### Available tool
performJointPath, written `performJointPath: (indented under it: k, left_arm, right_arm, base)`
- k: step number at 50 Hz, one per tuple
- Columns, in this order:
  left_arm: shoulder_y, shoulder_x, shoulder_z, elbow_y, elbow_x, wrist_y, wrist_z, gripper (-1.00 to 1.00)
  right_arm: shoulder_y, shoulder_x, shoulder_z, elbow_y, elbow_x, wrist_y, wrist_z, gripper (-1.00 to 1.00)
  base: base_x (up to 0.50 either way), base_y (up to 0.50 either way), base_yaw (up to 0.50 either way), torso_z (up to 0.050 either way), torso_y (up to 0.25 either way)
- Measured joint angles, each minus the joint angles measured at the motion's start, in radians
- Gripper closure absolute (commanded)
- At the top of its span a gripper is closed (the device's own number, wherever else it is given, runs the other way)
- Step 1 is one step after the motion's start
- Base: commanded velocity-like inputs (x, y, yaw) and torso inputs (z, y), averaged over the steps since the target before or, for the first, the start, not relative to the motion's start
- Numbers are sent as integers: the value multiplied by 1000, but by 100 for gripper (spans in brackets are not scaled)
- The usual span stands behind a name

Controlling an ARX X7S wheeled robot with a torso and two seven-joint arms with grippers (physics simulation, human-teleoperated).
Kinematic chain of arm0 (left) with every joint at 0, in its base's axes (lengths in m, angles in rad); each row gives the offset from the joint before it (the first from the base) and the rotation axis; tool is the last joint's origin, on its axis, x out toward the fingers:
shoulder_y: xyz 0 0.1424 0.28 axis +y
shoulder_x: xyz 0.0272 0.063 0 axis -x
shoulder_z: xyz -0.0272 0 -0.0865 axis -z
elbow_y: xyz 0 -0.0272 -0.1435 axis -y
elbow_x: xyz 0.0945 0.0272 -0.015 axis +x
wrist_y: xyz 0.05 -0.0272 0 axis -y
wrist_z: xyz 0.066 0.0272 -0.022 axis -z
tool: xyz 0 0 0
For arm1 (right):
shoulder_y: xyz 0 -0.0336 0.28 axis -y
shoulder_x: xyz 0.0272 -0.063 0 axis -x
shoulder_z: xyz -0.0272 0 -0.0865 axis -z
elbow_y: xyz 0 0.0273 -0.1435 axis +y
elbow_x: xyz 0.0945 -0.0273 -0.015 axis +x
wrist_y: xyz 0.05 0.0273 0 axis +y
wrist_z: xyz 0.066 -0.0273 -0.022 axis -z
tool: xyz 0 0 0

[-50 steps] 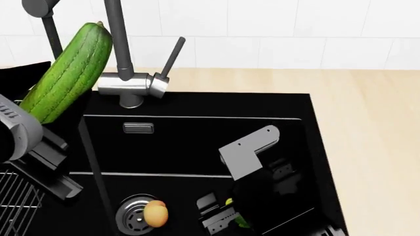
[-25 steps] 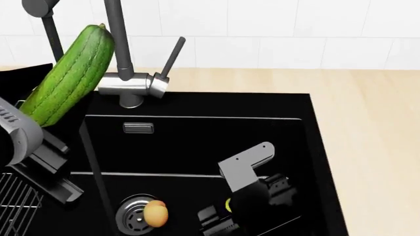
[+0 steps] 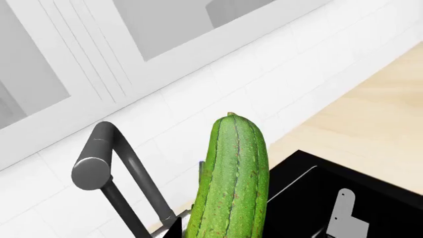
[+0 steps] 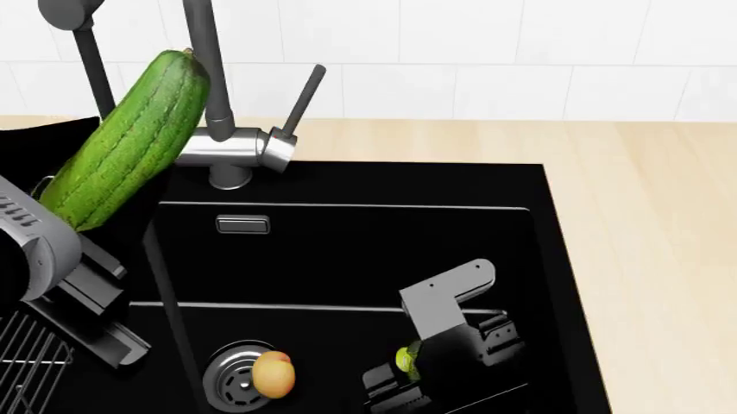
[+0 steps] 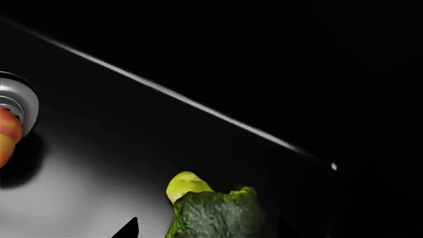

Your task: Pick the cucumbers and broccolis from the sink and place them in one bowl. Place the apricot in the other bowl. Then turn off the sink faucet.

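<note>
A long ridged cucumber (image 4: 129,142) hangs tilted over the sink's far left corner, its tip against the faucet neck. My left gripper (image 3: 228,234) is shut on its lower end. The black sink (image 4: 345,250) holds an apricot (image 4: 273,374) beside the steel drain (image 4: 230,377). A broccoli (image 5: 215,214) lies on the basin floor between the jaws of my right gripper (image 5: 208,234). That gripper is open, and the one finger that shows stands off the floret. The sink faucet (image 4: 234,148) has its lever handle (image 4: 305,95) slanted up. No bowl is in view.
A wire rack (image 4: 26,355) shows at the left edge beside the sink. Light wooden countertop (image 4: 645,216) runs to the right of the basin and a white tiled wall stands behind. A second dark neck (image 4: 81,34) rises at the far left.
The cucumber has shifted a little right, toward the faucet neck. My right arm has sunk deeper into the basin and moved slightly right, around the broccoli.
</note>
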Motion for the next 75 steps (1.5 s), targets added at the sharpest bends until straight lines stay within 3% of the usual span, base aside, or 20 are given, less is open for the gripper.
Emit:
performJointPath:
  k: [22, 32, 47, 48, 67, 75]
  left_arm:
    - [-30, -1, 37, 11, -56, 18, -46, 100]
    - [-47, -3, 59, 22, -79, 22, -72, 100]
    - [-76, 1, 93, 29, -125, 35, -111, 100]
    - [-77, 1, 95, 29, -127, 36, -112, 100]
    - [-76, -5, 103, 39, -133, 56, -118, 100]
    - [-59, -9, 95, 46, -112, 63, -99, 100]
  right_arm:
    - [36, -36, 35, 90, -55, -21, -22, -100]
    - [73, -36, 7, 76, -82, -34, -3, -100]
    - [109, -30, 127, 25, -231, -44, 10, -100]
    - [108, -30, 136, 23, -235, -43, 9, 100]
    - [93, -27, 190, 16, -265, -61, 5, 100]
    - [-40, 45, 193, -324, -199, 95, 20, 100]
  base:
    - [0, 0, 0, 0, 0]
    - [0, 0, 0, 19, -225]
    - [0, 0, 0, 19, -192]
    - [0, 0, 0, 0, 0]
    - [0, 0, 0, 0, -2]
    - [0, 0, 0, 0, 0]
